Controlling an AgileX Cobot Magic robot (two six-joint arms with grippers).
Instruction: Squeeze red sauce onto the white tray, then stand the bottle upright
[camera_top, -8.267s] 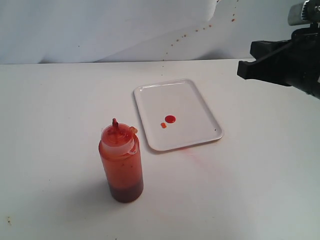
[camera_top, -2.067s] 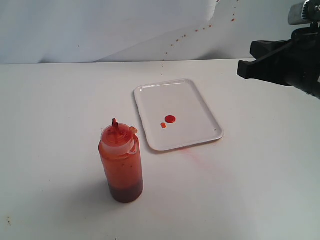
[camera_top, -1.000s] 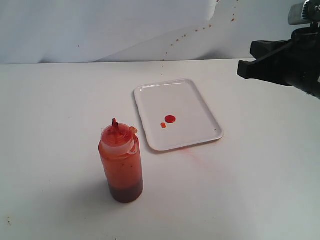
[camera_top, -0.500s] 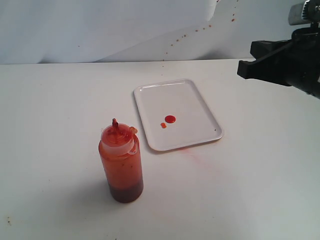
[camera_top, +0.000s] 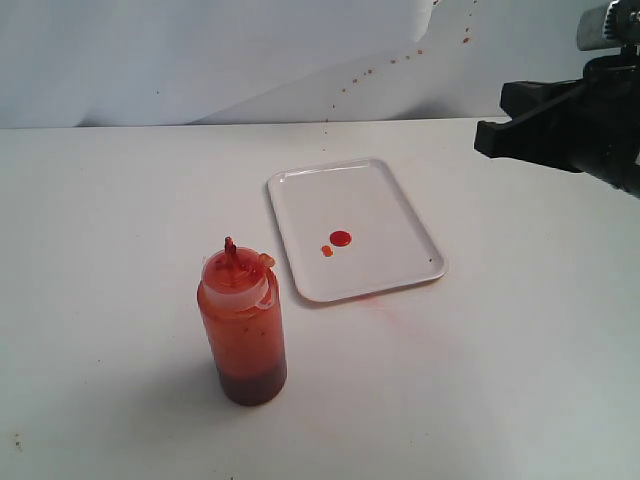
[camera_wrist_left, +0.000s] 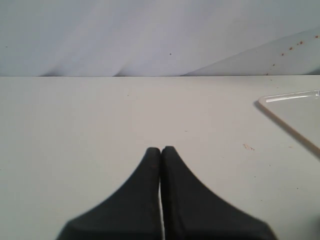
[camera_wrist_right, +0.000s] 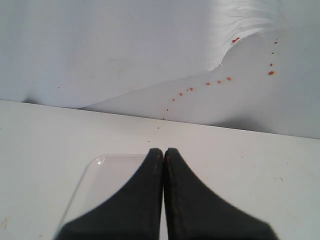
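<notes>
The bottle (camera_top: 243, 330) stands upright on the table at the front left, orange-red inside and darker at its base, with a thin red nozzle on its clear cap. Behind it to the right lies the white tray (camera_top: 400, 210), and two small round drops of red sauce (camera_top: 340, 238) sit on it. My right gripper (camera_wrist_right: 163, 151) is shut and empty; the tray's corner (camera_wrist_right: 95, 167) shows past it. The right arm (camera_top: 570, 125) hangs at the far right, clear of both objects. My left gripper (camera_wrist_left: 161, 149) is shut on nothing, with the tray's edge (camera_wrist_left: 295, 107) off to one side.
A white backdrop (camera_top: 200, 60) rises behind the table, speckled with small red splashes (camera_top: 380, 65). A faint red smear (camera_top: 385, 305) marks the table just in front of the tray.
</notes>
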